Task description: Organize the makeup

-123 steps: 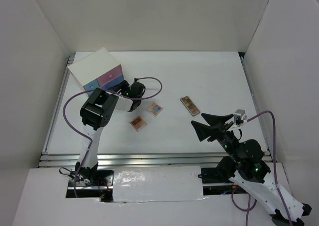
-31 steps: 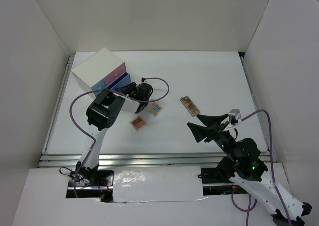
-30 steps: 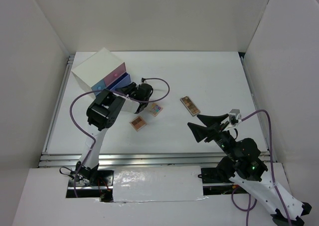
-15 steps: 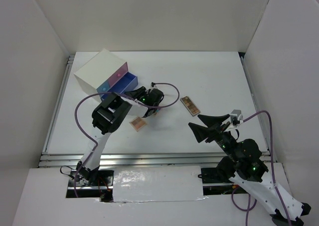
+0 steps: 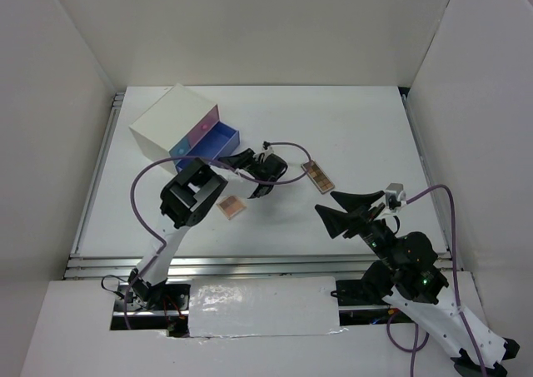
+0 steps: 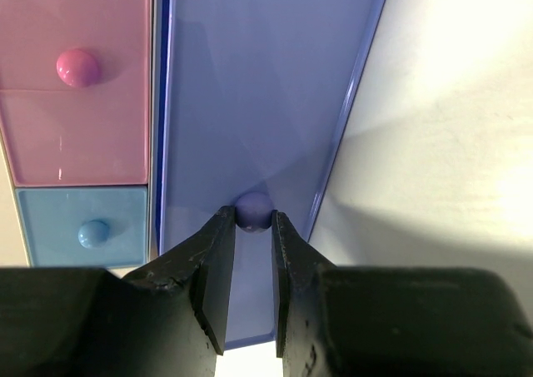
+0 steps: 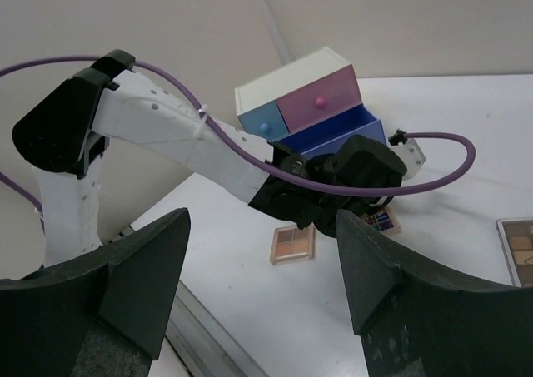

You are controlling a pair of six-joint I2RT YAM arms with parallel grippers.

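My left gripper (image 6: 250,227) is shut on the round knob (image 6: 253,209) of the dark blue drawer (image 6: 258,86), which stands pulled out of the white box (image 5: 171,119). In the top view the gripper (image 5: 237,161) sits at the drawer's front (image 5: 218,138). A square peach eyeshadow palette (image 5: 231,206) lies just near of it. A colourful square palette (image 7: 383,221) lies under the left wrist. A long palette (image 5: 317,176) lies to the right. My right gripper (image 5: 341,210) is open and empty, held above the table. Lipsticks, bottle and tube are out of view.
The box also has a pink drawer (image 6: 79,86) and a light blue drawer (image 6: 83,227), both shut. The left arm's purple cable (image 5: 287,148) loops over the table by the long palette. White walls enclose the table on three sides.
My left gripper has pulled the dark blue drawer out to the right. The box has slid and turned with it. The left wrist now covers the colourful palette. The right arm has barely moved.
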